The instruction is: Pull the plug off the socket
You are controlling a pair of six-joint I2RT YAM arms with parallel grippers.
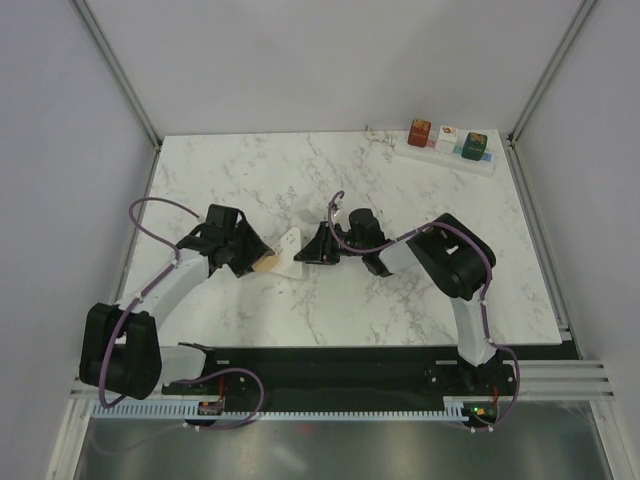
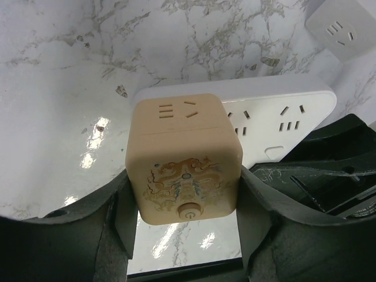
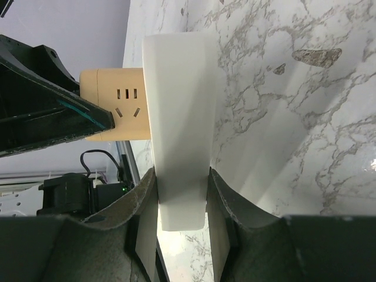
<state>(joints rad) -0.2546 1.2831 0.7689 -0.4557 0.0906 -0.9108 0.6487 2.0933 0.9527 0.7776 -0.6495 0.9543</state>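
Marble, white with grey veining, makes up the counter (image 1: 400, 290), and it is glossy enough to throw back bright patches of light in the left wrist view. Plain pale grey walls (image 1: 330, 60) close it in on three sides, with slanting aluminium posts (image 1: 115, 70) at the far corners.

The left claw (image 2: 183, 188) is closed on a tan cube-shaped plug (image 2: 182, 147) that has a dragon drawing and a round button on its near face. Its dark fingers (image 2: 120, 217) press against the cube's two sides. Just beyond this claw the plug sits seated in the socket (image 3: 179, 106), a flat white plastic block with rounded corners and rows of slots.

The right claw (image 3: 182, 194) grips the near end of the socket, its fingers tight against the two broad faces. The block stands on edge. The plug juts from the block's face ahead of this claw and to its left. Whether the block touches the counter cannot be told.

Far beyond the right claw and off to its right, at the back corner, lies a long white power strip (image 1: 487, 163). It carries three cubes (image 1: 446, 138): red-brown, white and green.
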